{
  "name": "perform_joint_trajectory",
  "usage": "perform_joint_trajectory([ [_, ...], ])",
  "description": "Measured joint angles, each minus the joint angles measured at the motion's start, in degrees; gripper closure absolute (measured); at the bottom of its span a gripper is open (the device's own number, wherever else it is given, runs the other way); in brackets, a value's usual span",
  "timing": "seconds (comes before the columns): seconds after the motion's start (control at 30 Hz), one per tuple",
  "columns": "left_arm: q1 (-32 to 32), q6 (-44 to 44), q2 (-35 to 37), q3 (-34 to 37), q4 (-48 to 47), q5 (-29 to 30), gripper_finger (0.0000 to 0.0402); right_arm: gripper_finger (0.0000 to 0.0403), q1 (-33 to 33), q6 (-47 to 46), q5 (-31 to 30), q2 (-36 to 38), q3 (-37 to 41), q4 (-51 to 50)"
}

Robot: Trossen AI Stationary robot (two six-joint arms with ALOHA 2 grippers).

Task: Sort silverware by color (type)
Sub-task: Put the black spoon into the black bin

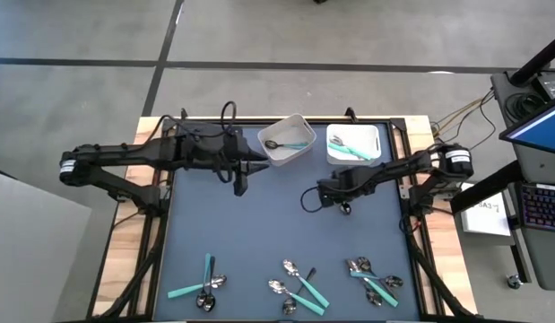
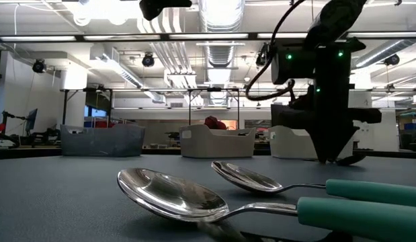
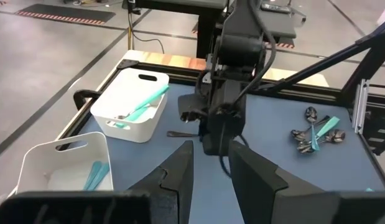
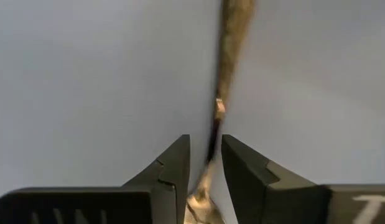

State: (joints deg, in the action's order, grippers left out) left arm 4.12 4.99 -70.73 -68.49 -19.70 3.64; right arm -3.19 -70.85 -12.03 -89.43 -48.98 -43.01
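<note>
Gripping dark-handled utensil (image 4: 218, 106) on mat centre, right gripper (image 4: 204, 165) fingers narrowed around handle. Pinch to be squared before lift. Left gripper (image 3: 209, 168) parted, idle near left bin (image 1: 288, 140).

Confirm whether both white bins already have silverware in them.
Yes: in the high view the left white bin holds a teal-handled spoon and the right white bin holds teal-handled utensils.

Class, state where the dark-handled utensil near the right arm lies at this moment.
High view: the dark-handled utensil lies on the mat's right-centre, at the right tool, below the two white bins.
</note>
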Motion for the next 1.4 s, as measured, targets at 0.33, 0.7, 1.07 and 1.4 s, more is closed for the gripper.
perform_joint_trajectory([
  [0.33,-0.88,-5.49,2.27,0.04,10.58,0.00,0.0317,0.0340,-1.54,4.86,0.40,-7.16,-0.06,1.99],
  [0.7,-4.13,-22.87,5.87,-0.64,35.27,0.10,0.0317,0.0392,-1.59,6.00,0.48,-6.02,-0.02,2.67],
  [1.07,-4.46,-11.38,7.20,-2.52,5.51,11.23,0.0317,0.0393,-1.59,6.48,0.16,-3.50,-0.04,2.99],
  [1.4,-4.44,1.09,16.20,29.62,36.53,17.89,0.0317,0.0394,-1.21,10.68,-4.69,0.14,0.12,18.71],
])
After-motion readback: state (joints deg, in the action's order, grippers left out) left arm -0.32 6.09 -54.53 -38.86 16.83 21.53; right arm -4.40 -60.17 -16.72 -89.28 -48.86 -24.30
